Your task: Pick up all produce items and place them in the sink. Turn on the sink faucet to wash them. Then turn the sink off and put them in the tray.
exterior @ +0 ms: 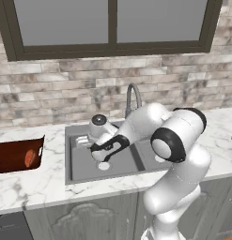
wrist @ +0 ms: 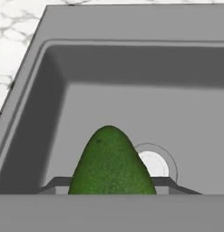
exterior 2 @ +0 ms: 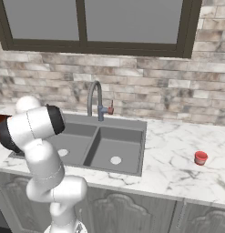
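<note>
Avocado [wrist: 111, 158]: between the finger tips, over the left basin of the sink [exterior: 80, 168], just short of the drain [wrist: 152, 164] and apparently clear of the floor (underside hidden).
Gripper [wrist: 111, 185]: jaws at middling width, closed on the avocado's flanks; tips themselves mostly hidden behind the fruit.
Handling: likely light, firm, rounded and tapering toward the top; the curved sides look prone to slipping out or rolling once released.
Hold: best across the widest part, squarely (a grip nearer the narrow end would probably squeeze it out).
Sweet potato: in the tray [exterior: 9, 157], on the counter left of the sink, well apart from the avocado.
Faucet [exterior 2: 95, 98]: behind the sink at the divider, spout arched over the basins, small red handle [exterior 2: 110, 108] at its side; no water visible.
Cup [exterior 2: 201, 157]: red, on the counter right of the sink, well apart.
Obstacles: left wall and rim of the sink between avocado and tray, so a lift above the rim looks needed before any sideways carry; faucet neck close behind the arm's forearm (worth minding on a swing).
Counter [exterior 2: 177, 150]: marble on both sides of the sink.
</note>
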Tool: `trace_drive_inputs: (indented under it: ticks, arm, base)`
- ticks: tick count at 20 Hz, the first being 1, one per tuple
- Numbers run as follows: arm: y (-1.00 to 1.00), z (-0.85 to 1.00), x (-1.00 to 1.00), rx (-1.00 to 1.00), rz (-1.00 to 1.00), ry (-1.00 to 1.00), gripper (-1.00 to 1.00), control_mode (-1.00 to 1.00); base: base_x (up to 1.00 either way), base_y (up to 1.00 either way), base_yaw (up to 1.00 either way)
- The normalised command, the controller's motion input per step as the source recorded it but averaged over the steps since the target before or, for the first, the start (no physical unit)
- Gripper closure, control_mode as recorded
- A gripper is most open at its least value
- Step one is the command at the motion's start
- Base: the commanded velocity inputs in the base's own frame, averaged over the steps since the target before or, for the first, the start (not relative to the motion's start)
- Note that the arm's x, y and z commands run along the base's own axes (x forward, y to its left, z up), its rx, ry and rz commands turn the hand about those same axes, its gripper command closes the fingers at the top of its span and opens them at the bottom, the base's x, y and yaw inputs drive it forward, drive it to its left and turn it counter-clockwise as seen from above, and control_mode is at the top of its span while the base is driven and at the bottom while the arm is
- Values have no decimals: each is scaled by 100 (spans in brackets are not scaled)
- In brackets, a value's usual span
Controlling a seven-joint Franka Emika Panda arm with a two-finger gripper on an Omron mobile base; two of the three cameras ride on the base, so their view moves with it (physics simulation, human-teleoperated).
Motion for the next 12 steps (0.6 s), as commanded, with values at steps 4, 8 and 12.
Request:
trace_drive_inputs:
  ticks: [4, 8, 12]
  arm:
    - [31, 77, -3, 4, 0, 0, 100, -100]
    - [53, 43, 0, 4, 0, 1, 100, -100]
    - [60, 14, 0, 2, 0, 0, 100, -100]
  base:
    - [0, 0, 0]
    - [0, 0, 0]
    - [0, 0, 0]
